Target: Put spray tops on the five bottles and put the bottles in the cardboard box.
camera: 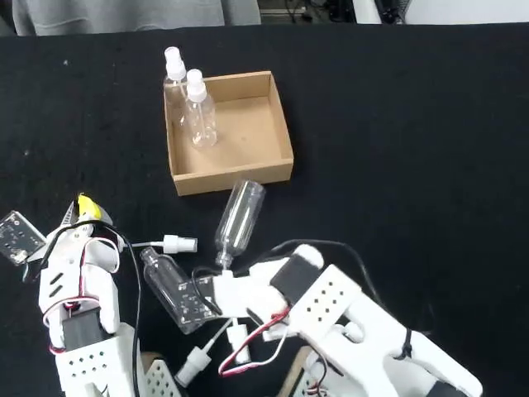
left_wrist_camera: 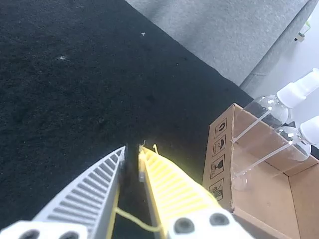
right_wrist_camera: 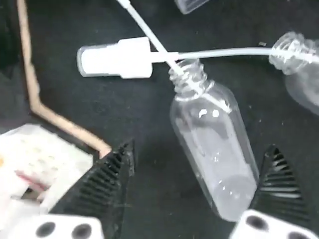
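Bottle (right_wrist_camera: 219,174), uncapped, on the desk (camera: 413,124) between 5 and 6 o'clock from the cardboard box (camera: 231,178), is straddled by the spread right claw (right_wrist_camera: 199,149). Left claw (left_wrist_camera: 133,152) is held pressed together, empty, at 8 o'clock.

Table cover (camera: 413,124): black, matte, fills most of the frame.
Specks (camera: 65,62): tiny pale bits on the cover, upper left.
Grey fabric (camera: 124,15): top left edge, past the table's far side.
Cables (camera: 306,10): dark tangle, top centre.
White surface (camera: 463,10): top right corner.
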Robot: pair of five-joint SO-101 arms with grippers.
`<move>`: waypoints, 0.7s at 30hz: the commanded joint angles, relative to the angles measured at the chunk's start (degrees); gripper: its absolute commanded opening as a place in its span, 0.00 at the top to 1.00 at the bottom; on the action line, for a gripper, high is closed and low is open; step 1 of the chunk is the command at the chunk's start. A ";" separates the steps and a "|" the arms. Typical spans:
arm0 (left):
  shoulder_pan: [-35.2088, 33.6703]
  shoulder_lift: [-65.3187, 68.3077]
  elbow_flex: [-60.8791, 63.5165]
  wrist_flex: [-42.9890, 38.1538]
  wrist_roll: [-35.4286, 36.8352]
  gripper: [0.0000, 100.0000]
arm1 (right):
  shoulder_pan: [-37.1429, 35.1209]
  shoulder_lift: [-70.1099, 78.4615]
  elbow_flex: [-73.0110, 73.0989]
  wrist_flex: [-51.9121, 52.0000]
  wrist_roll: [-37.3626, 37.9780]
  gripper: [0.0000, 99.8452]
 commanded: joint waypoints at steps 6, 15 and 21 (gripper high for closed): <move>-0.40 -0.35 1.27 -0.88 -0.53 0.96 | -1.05 -1.36 5.32 -11.69 0.70 0.66; -0.40 -0.35 1.27 -0.88 -0.53 0.96 | 1.41 -1.36 9.80 -18.55 0.18 0.66; -0.48 -0.35 1.27 -0.88 -0.53 0.96 | 6.07 -1.36 10.24 -21.10 0.70 0.66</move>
